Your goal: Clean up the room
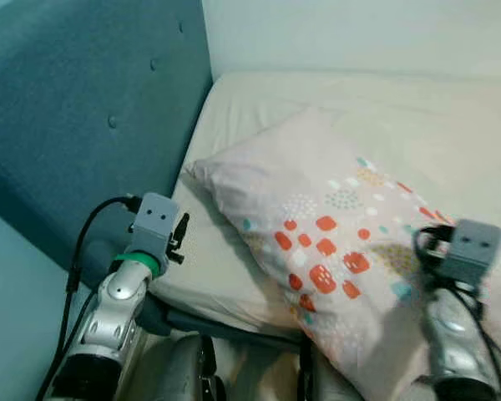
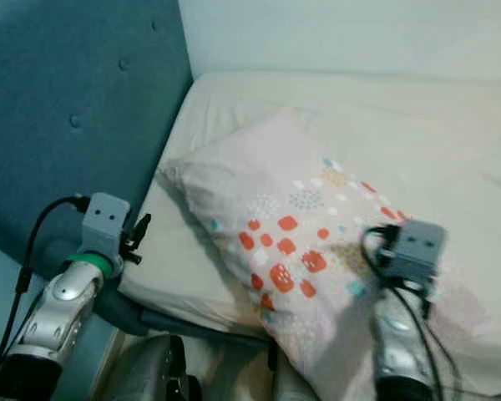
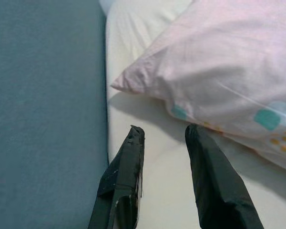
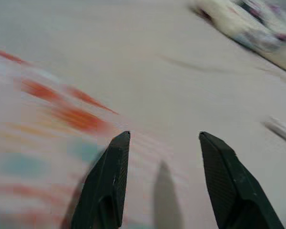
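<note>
Beside our teal headboard [image 1: 75,125], both grippers, left [image 3: 164,131] and right [image 4: 164,136], hover fingers apart, the left over bare sheet, the right over the bed's [image 1: 451,125] patterned pillow [image 1: 317,225].

**Bed and what lies on it**

Bed [image 1: 234,276] with cream sheet, set against a teal padded headboard [image 1: 75,117] on the robot's left and a pale wall behind. One pillow [image 1: 334,242] lies directly on the sheet, pale pink, printed with orange, teal and white patches, one corner pointing toward the headboard.
</note>
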